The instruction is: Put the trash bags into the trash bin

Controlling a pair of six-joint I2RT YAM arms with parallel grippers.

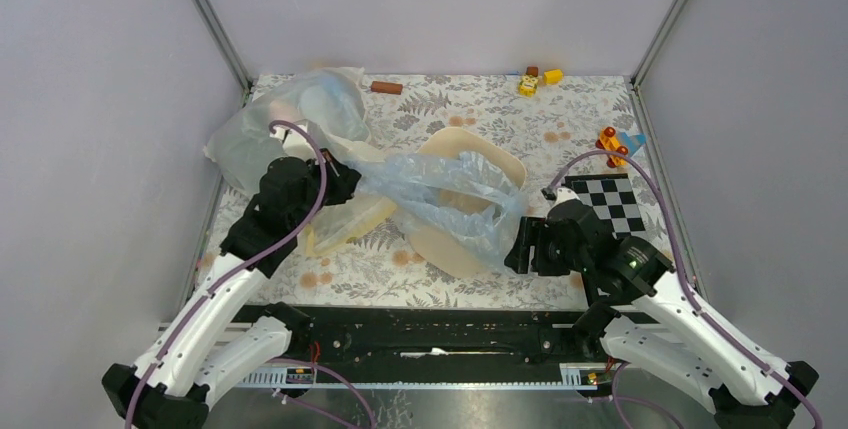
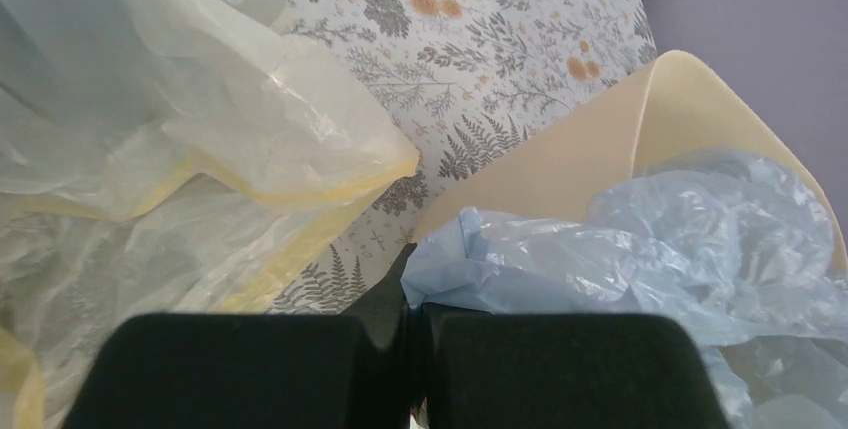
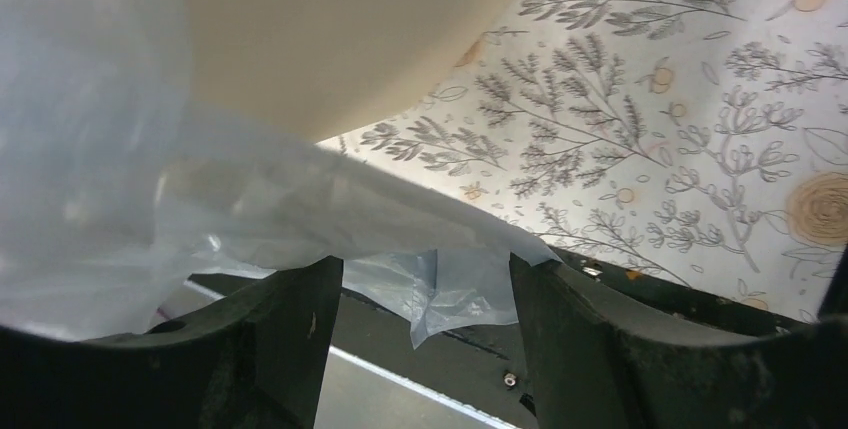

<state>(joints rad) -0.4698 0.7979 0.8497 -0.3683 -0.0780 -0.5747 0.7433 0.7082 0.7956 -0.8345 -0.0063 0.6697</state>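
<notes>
Two arms reach in from the near edge in the top view. The bin (image 1: 470, 204) stands upright mid-table, mouth facing up, and the blue bag (image 1: 440, 189) is draped across it, part inside the mouth and part hanging over the near rim. One end of it stretches left to the left gripper (image 1: 343, 181), the other trails down by the right gripper (image 1: 517, 246). A clear bag (image 1: 285, 124) bulks at the far left, a yellow bag (image 1: 345, 224) lies just left of the bin, and a checkerboard (image 1: 605, 201) sits on the right. From the left wrist, the left gripper (image 2: 410, 324) has its pads pressed together, with a corner of the blue bag (image 2: 620, 249) coming out from between them; the bag runs on against the bin (image 2: 570, 164), and the yellow bag (image 2: 290, 149) fills the left side over the floral table (image 2: 480, 69). From the right wrist, the right gripper (image 3: 425, 269) stands wide apart, holding nothing; a loose edge of the blue bag (image 3: 250, 209) hangs down between its fingers (image 3: 270, 339), with the bin (image 3: 350, 29) close above.
</notes>
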